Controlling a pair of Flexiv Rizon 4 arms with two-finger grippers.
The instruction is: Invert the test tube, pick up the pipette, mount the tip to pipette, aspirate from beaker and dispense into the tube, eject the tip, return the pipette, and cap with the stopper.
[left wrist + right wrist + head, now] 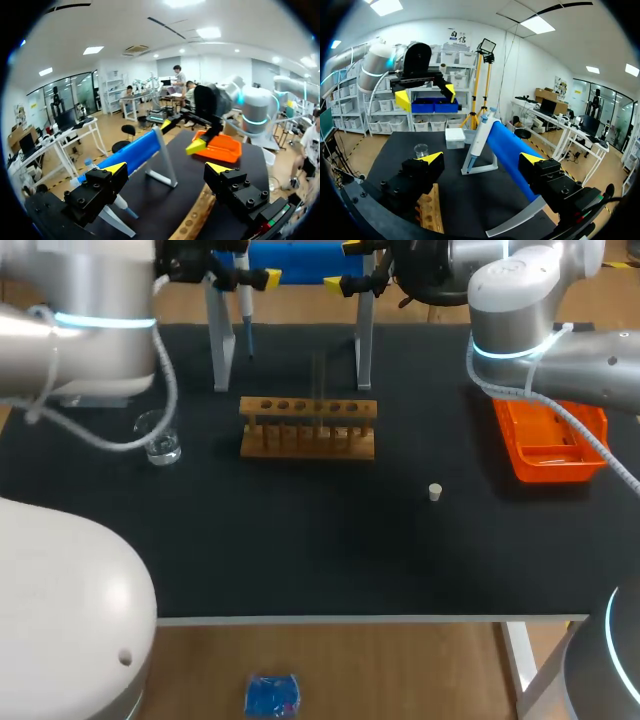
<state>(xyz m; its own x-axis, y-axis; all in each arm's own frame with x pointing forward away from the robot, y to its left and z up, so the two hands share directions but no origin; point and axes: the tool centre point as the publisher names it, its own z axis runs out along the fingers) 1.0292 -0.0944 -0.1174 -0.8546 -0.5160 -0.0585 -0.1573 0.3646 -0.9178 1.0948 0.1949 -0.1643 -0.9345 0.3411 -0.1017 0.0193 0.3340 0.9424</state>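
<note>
While both arms are reaching to the table's far edge, the left gripper (166, 167) and the right gripper (482, 158) are facing each other beside the pipette stand (218, 340). Each is spreading its fingers wide and gripping nothing. The pipette (480, 135) is hanging on the stand. Only the head view is showing the test tube (320, 390) standing in the wooden rack (308, 428) and the stopper (435, 492) lying apart. The right wrist view is catching the beaker (421, 150). The left wrist view is showing the orange tray (220, 147).
</note>
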